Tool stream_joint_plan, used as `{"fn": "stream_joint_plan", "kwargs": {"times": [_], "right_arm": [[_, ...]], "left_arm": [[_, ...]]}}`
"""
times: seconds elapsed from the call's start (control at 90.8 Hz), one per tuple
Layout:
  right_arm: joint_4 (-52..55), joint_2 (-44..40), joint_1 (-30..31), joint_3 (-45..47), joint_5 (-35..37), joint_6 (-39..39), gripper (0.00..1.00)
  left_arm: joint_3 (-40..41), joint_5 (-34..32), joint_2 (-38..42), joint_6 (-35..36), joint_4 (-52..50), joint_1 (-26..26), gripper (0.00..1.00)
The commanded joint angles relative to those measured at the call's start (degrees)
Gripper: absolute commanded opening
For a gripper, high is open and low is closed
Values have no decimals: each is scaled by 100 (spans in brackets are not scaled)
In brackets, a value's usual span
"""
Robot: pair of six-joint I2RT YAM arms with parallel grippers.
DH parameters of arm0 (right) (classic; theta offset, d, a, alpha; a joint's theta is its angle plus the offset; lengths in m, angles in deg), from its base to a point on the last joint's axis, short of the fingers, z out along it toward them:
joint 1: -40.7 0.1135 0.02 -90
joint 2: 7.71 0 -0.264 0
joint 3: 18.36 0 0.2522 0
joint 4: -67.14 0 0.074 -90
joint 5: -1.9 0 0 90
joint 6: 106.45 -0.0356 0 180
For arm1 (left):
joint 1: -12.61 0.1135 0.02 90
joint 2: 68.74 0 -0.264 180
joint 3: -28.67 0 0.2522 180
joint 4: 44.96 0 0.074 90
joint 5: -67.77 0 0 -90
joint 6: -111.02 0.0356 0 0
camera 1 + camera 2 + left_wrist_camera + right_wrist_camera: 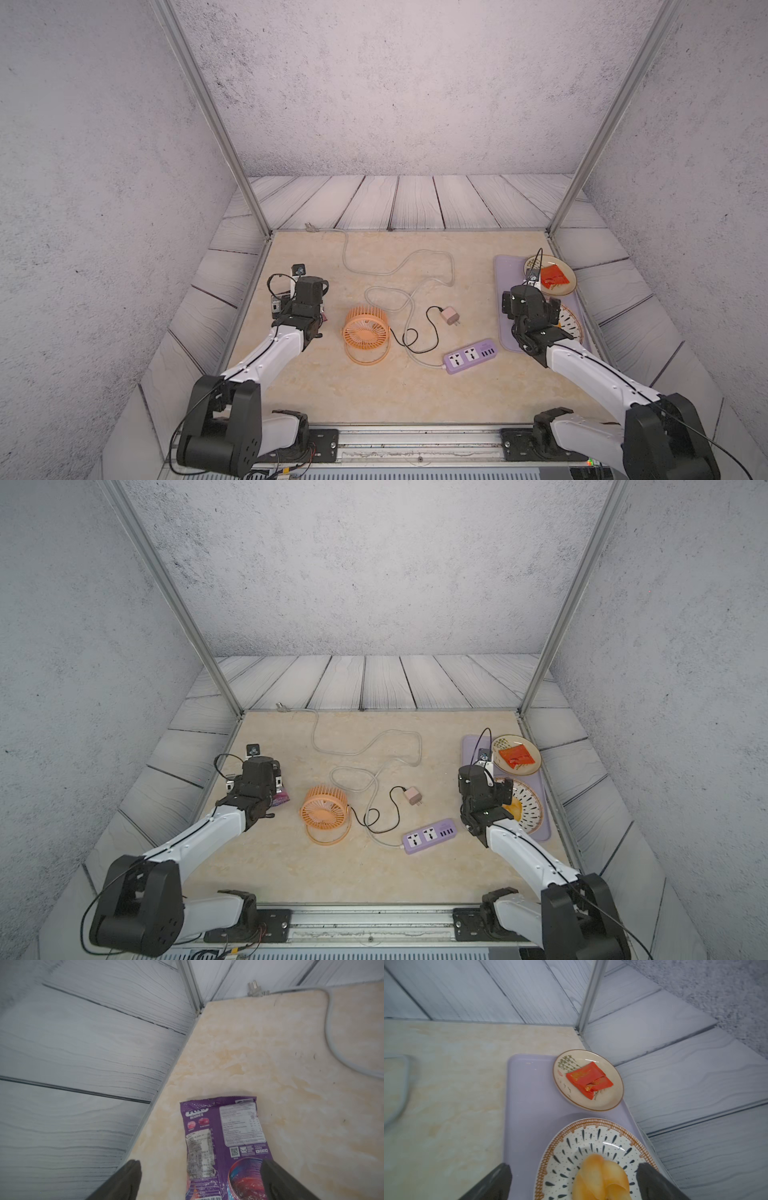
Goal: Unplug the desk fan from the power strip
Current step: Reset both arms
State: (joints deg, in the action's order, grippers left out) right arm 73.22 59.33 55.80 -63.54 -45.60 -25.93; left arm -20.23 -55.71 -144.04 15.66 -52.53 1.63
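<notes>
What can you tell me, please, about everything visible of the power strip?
The power strip is a short lavender plastic-looking bar, lying flat and slanted on the beige table. It shows two white sockets, both empty, and a row of dark USB ports. A pale grey cable leaves its near end. The pink adapter lies apart, unplugged.

Snack packet (224,1138); tray (525,1105) with plate (591,1124) (pastry (600,1178), perhaps) and saucer (608,1097)
</notes>
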Motion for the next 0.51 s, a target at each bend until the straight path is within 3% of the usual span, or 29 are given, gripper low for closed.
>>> {"fn": "stream_joint_plan", "kwargs": {"times": [0.0,0.275,0.363,0.407,0.451,0.495], "right_arm": [[-1621,355,-174,334,457,170,99],[-6385,2289,-275,1594,-674,1181,99],[-5874,2128,-479,1601,-1405,1088,99],[-5367,2058,-741,1532,-1924,821,99],[-5208,2161,-843,1354,-1861,669,99],[-5307,2336,-862,1254,-1845,686,99]], "left_arm": [[577,289,-328,658,2110,36,96],[1060,1529,-969,796,4025,366,94],[1054,1990,-939,594,3858,601,94],[1190,2222,-1174,591,4290,688,93],[1270,2272,-1467,683,4887,693,92],[1149,2303,-1367,602,4507,744,92]]}}
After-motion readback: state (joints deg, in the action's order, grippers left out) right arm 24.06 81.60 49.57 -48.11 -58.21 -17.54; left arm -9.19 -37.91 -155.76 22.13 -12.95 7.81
